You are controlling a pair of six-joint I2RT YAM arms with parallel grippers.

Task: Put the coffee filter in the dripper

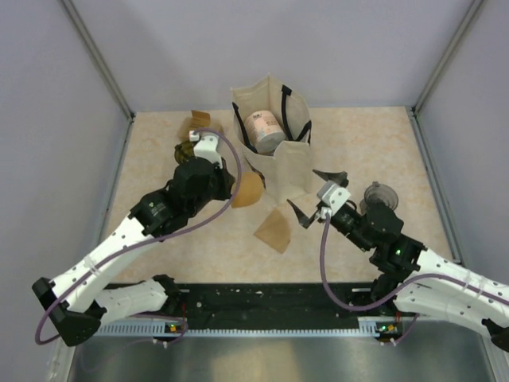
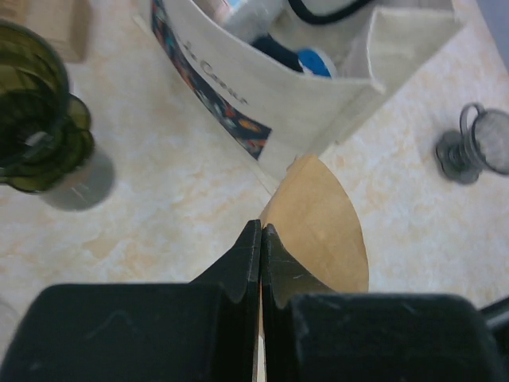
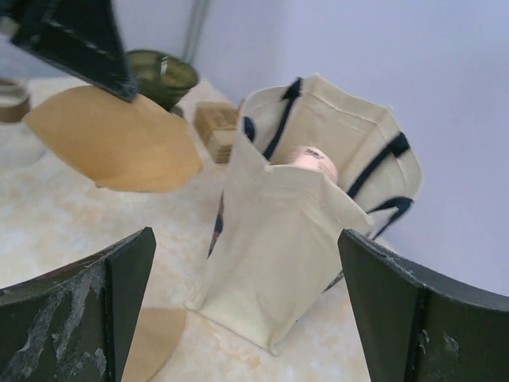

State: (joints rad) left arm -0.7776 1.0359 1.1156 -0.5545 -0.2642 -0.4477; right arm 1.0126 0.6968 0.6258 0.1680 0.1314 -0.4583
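Observation:
My left gripper (image 1: 237, 188) is shut on a brown paper coffee filter (image 1: 250, 190) and holds it above the table, just left of the tote bag. In the left wrist view the jaws (image 2: 261, 228) pinch the filter (image 2: 322, 231) at its edge. The green glass dripper (image 2: 32, 119) stands at the far left, behind my left wrist (image 1: 184, 151); it also shows in the right wrist view (image 3: 163, 76), beyond the held filter (image 3: 111, 139). A second filter (image 1: 274, 231) lies flat on the table. My right gripper (image 1: 314, 195) is open and empty, facing the bag (image 3: 246, 239).
A cream tote bag (image 1: 274, 151) with dark handles stands mid-table, a pink-white can (image 1: 263, 127) inside. A small brown box (image 1: 199, 119) sits at the back left. A clear glass piece with a handle (image 1: 380, 195) stands by the right arm.

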